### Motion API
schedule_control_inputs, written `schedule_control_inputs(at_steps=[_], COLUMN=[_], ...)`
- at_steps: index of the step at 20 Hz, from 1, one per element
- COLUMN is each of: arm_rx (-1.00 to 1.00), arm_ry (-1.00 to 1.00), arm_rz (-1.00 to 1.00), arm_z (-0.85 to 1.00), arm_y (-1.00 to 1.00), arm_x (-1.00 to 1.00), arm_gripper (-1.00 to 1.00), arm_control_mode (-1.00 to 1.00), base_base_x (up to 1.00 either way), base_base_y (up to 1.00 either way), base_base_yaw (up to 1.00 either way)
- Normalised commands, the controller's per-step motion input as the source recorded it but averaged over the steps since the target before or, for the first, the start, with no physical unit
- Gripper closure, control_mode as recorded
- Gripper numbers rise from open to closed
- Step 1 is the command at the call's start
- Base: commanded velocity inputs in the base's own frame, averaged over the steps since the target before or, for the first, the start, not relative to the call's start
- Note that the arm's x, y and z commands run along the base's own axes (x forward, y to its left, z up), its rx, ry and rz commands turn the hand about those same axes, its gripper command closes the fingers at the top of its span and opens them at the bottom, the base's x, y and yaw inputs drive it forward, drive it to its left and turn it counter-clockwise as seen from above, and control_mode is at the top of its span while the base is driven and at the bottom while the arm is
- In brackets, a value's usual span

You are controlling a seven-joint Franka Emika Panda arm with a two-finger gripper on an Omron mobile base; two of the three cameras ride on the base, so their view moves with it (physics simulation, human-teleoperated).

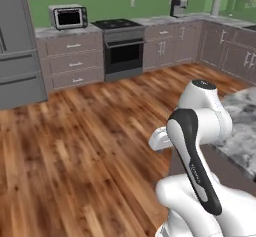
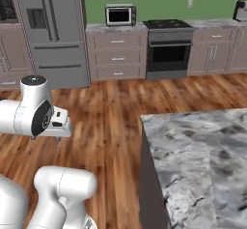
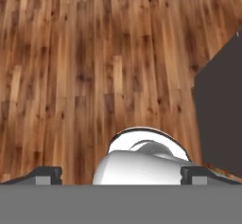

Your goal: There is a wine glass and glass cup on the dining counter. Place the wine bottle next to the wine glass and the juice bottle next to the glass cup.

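Note:
The dining counter has a grey-and-white marbled top, and its corner lies to the right of my arm; it also shows at the right edge of the left base view. Its dark side panel stands at the right of the hand view. My gripper points down at the wooden floor, beside the counter and apart from it. It is open, its dark fingertips wide apart with nothing between them. The wine glass, glass cup, wine bottle and juice bottle are out of view.
Open wooden floor stretches ahead to the back wall. There stand a grey fridge, a black oven, a toaster oven on the drawers, and brown cabinets along the right.

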Motion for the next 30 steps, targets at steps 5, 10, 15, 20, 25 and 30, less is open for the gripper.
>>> schedule_control_inputs(at_steps=[5,10,15,20,25,30], arm_rx=[0.00,0.00,0.00,0.00,0.00,0.00], arm_ry=[0.00,0.00,0.00,0.00,0.00,0.00], arm_rz=[0.00,0.00,0.00,0.00,0.00,0.00], arm_z=[0.00,0.00,0.00,0.00,0.00,0.00], arm_y=[0.00,0.00,0.00,0.00,0.00,0.00], arm_x=[0.00,0.00,0.00,0.00,0.00,0.00], arm_gripper=[-1.00,-1.00,-1.00,-1.00,-1.00,-1.00], arm_control_mode=[1.00,1.00,1.00,1.00,1.00,1.00], base_base_x=[0.87,0.84,0.78,0.66,0.62,0.49], base_base_y=[0.51,0.50,0.42,0.36,0.34,0.31], base_base_yaw=[-0.04,-0.09,-0.29,-0.48,-0.53,-0.66])
